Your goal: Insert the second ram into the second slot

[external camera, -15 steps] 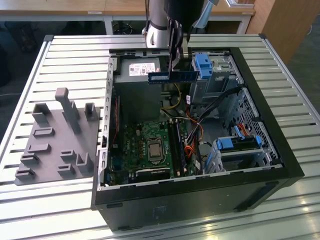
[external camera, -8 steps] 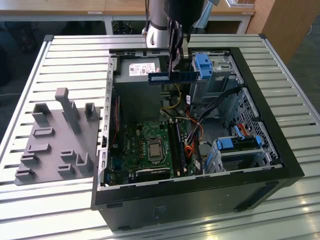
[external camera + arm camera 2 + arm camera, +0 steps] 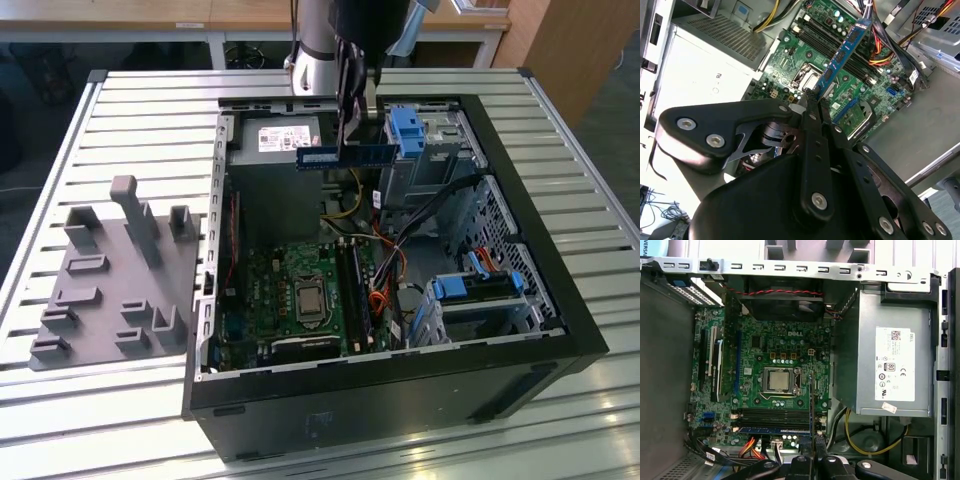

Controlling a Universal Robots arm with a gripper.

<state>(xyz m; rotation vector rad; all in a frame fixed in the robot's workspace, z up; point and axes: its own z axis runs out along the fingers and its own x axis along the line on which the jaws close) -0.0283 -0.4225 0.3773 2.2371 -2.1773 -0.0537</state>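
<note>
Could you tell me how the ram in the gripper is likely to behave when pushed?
The ram is a thin, flat board, so probably light and stiff along its length, yet apt to flex or crack if pushed sideways. The gripper pinches only a small patch of it, so it may pivot under an uneven push.

The gripper (image 3: pixel 346 140) held the second ram (image 3: pixel 372 154) level above the open computer case (image 3: pixel 400 400) (motherboard (image 3: pixel 262 285) exposed) on a slatted desk (image 3: pixel 130 120), with a grey fixture (image 3: pixel 100 290) alongside.
</note>
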